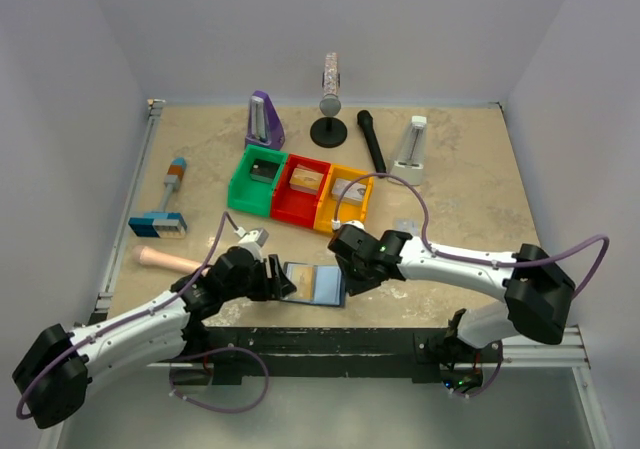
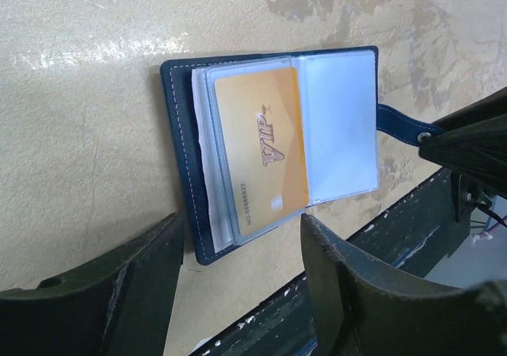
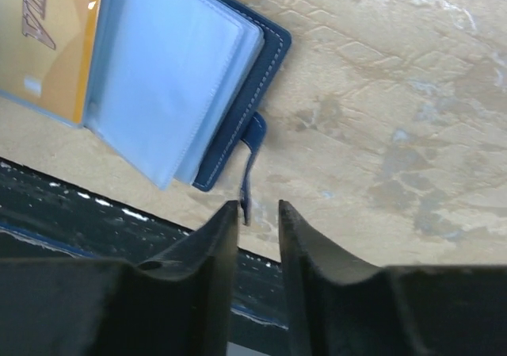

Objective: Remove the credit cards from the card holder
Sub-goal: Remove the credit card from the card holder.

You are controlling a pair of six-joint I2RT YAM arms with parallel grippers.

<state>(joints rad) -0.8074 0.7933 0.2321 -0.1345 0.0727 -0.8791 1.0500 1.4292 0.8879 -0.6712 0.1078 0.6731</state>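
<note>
The card holder (image 1: 313, 283), a navy-blue wallet, lies open near the table's front edge between my two grippers. In the left wrist view an amber-yellow VIP card (image 2: 257, 162) sits in a clear sleeve of the card holder (image 2: 178, 158), with a pale empty-looking sleeve (image 2: 337, 126) beside it. No other cards show in the holder. My left gripper (image 2: 240, 220) is open wide, its tips astride the holder's near edge. My right gripper (image 3: 258, 205) is narrowly open. The holder's snap strap (image 3: 247, 183) hangs between its tips, against the left finger (image 3: 226, 217).
Green (image 1: 258, 177), red (image 1: 302, 188) and yellow (image 1: 345, 198) bins stand behind the holder. A blue-and-white block (image 1: 157, 225) and a beige cylinder (image 1: 165, 259) lie at left. A black microphone (image 1: 372, 139), two metronomes and a stand are at the back. The black rail (image 1: 330, 341) runs along the front edge.
</note>
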